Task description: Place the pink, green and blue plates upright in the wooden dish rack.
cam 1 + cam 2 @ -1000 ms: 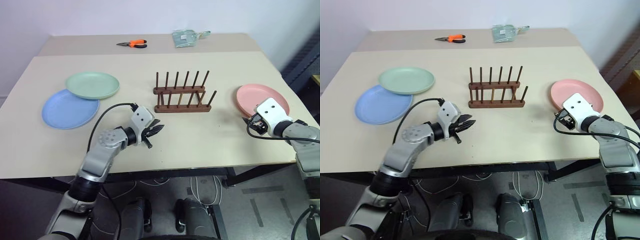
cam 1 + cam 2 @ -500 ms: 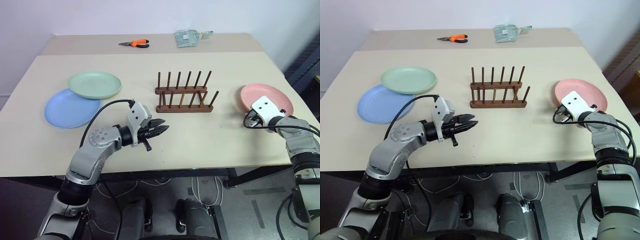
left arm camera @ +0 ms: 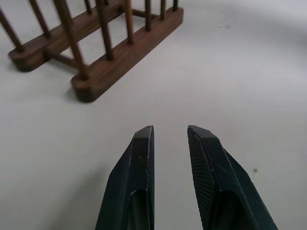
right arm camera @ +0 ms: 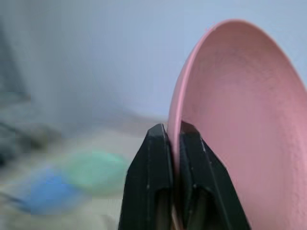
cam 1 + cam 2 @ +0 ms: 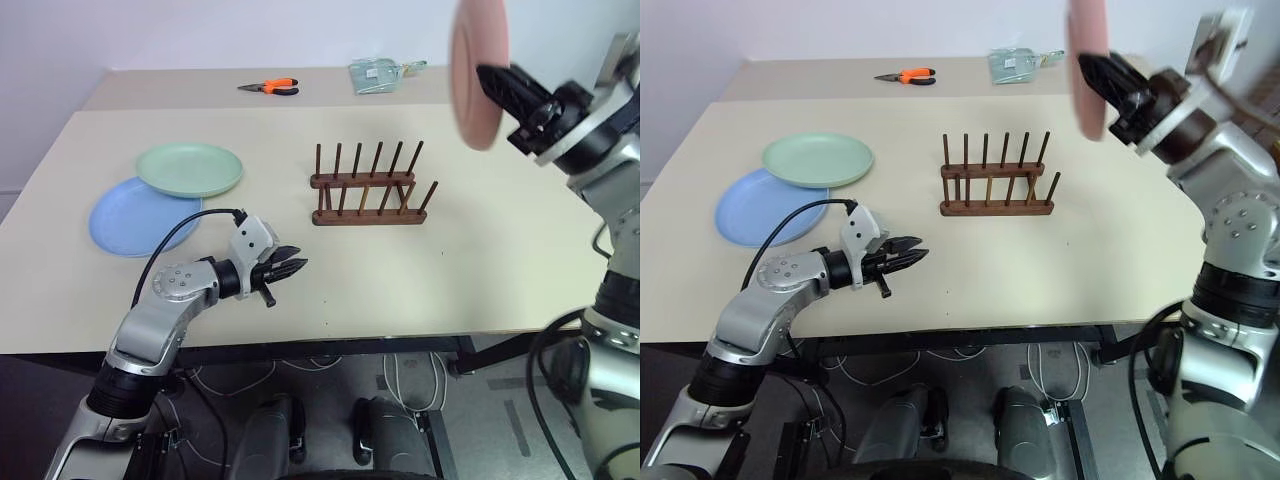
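The right gripper (image 5: 492, 78) is raised high over the right side of the counter (image 5: 480, 260), its fingers (image 4: 158, 158) clenched on the rim of the pink plate (image 5: 478, 70), which stands on edge in the air. The rack (image 5: 368, 190) sits empty mid-counter. At far left the green plate (image 5: 189, 169) overlaps the blue plate (image 5: 140, 218). The left gripper (image 5: 290, 268) hovers low near the front edge, its fingers slightly apart, grasping nothing.
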